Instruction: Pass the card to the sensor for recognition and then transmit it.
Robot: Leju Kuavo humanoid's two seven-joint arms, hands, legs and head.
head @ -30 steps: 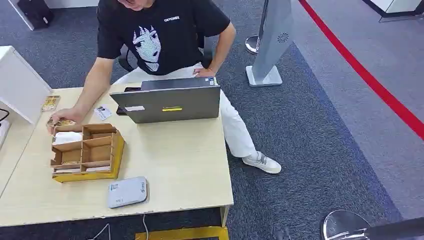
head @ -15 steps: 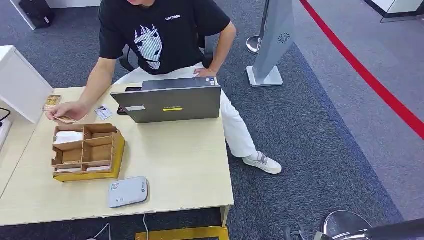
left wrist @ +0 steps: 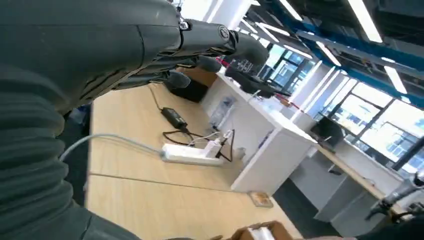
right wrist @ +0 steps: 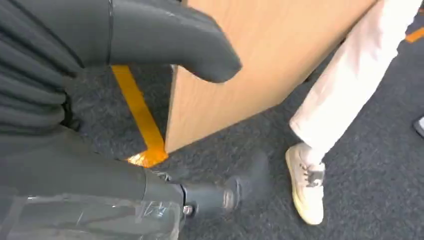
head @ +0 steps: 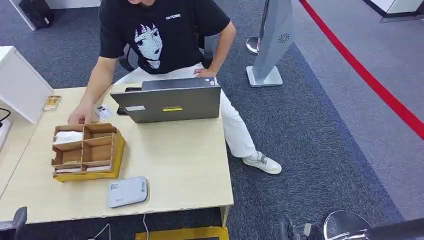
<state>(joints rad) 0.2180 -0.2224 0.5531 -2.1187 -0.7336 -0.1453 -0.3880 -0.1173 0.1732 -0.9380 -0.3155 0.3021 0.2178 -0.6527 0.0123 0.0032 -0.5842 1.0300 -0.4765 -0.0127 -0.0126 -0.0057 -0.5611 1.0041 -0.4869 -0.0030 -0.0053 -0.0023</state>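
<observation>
Our left hand (left wrist: 150,45) has a grey ribbed cover and dark fingers. Our right hand (right wrist: 150,100) has a thick grey thumb and a small screw

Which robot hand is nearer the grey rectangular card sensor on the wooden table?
Left. The left hand is at the table's near-left corner, left of the grey rectangular card sensor. The right hand hangs over carpet, past the table's right edge.

Head view looks down on the table (head: 190,165); both wrist views share it.
</observation>
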